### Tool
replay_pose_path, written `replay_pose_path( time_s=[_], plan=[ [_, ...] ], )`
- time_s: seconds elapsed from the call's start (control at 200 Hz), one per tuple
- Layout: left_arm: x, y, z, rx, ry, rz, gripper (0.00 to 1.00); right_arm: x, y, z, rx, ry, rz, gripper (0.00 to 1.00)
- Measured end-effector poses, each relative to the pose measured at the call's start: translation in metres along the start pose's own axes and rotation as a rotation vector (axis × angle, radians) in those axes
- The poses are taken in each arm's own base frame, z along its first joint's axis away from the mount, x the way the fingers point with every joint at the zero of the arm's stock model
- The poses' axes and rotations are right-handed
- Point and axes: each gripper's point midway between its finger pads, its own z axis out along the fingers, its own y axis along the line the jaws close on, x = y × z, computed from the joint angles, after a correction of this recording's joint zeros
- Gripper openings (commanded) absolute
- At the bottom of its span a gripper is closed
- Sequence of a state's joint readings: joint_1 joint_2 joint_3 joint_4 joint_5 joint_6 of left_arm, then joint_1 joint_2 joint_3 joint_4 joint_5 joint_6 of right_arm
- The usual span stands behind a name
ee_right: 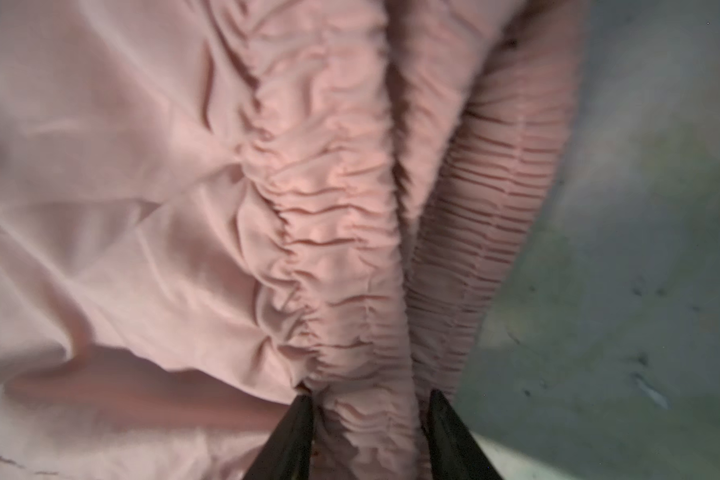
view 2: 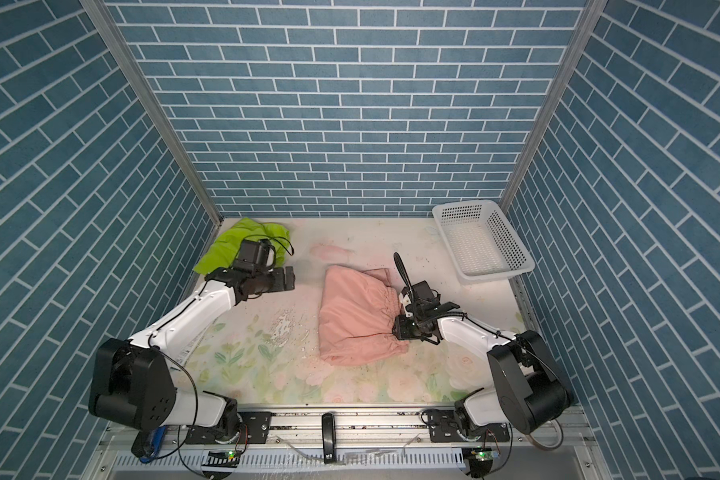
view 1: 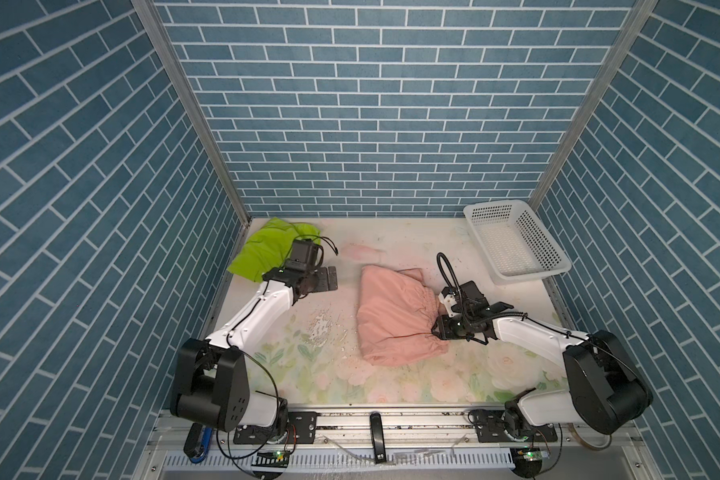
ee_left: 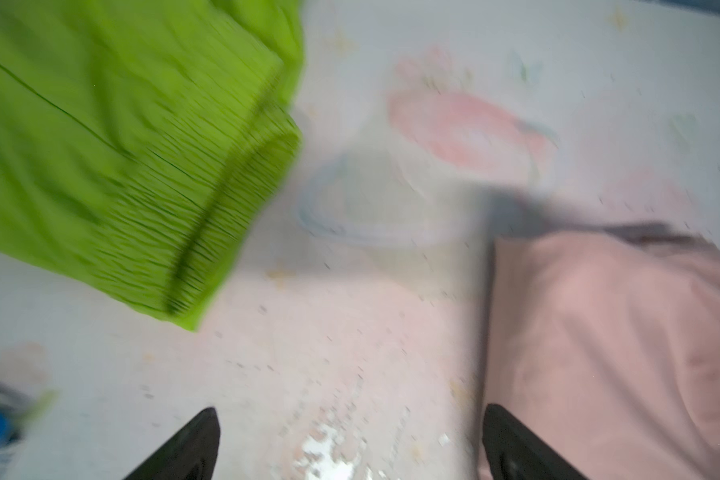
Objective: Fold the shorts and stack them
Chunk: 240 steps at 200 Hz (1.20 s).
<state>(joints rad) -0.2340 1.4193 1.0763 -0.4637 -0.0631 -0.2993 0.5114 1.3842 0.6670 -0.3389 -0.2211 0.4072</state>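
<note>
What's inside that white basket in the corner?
The basket looks empty: in both top views only its own holed floor shows. Its near wall may hide a thin strip of that floor.

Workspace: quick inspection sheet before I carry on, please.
Surface: floral table, worn patch flaking left of centre.
Job's things: pink shorts bunched at centre; green shorts crumpled at far left corner, unstacked.
Clutter: white basket, empty, far right.
Grippers: left gripper open over bare table; right gripper jaws apart astride the pink waistband.
Cables: black cable arches over the right wrist.
Surroundings: blue brick walls on three sides.
</note>
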Motion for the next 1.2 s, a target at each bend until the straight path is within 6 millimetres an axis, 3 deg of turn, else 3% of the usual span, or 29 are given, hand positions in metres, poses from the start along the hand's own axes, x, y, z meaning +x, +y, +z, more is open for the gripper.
replay_pose_path(
  time_s=[0.11,0.225,0.35,0.455,0.61,0.73,0.985,1.2],
  plan=[
    [-0.035,0.024,0.0,-0.099,-0.073,0.015,1.0,-0.005,-0.001,-0.012,0.023,-0.03,-0.005,0.45],
    [-0.058,0.057,0.031,-0.184,-0.065,-0.017,1.0,-0.013,0.008,-0.027,-0.007,-0.088,-0.024,0.44],
    [-0.059,0.089,0.076,-0.232,0.001,-0.036,1.0,-0.019,0.028,-0.047,-0.061,-0.159,-0.083,0.44],
    [-0.056,0.1,0.111,-0.241,0.061,-0.019,1.0,-0.022,0.045,-0.06,-0.114,-0.205,-0.134,0.45],
    [-0.05,0.098,0.15,-0.197,0.125,0.008,1.0,-0.025,0.071,-0.059,-0.186,-0.233,-0.195,0.46],
    [-0.046,0.092,0.165,-0.143,0.161,0.014,1.0,-0.025,0.085,-0.042,-0.214,-0.216,-0.22,0.47],
    [-0.037,0.076,0.169,-0.02,0.212,-0.017,1.0,-0.025,0.076,0.018,-0.148,-0.092,-0.168,0.49],
    [-0.022,0.047,0.163,0.147,0.237,-0.106,1.0,-0.045,0.064,0.024,-0.118,-0.098,-0.103,0.5]
  ],
)
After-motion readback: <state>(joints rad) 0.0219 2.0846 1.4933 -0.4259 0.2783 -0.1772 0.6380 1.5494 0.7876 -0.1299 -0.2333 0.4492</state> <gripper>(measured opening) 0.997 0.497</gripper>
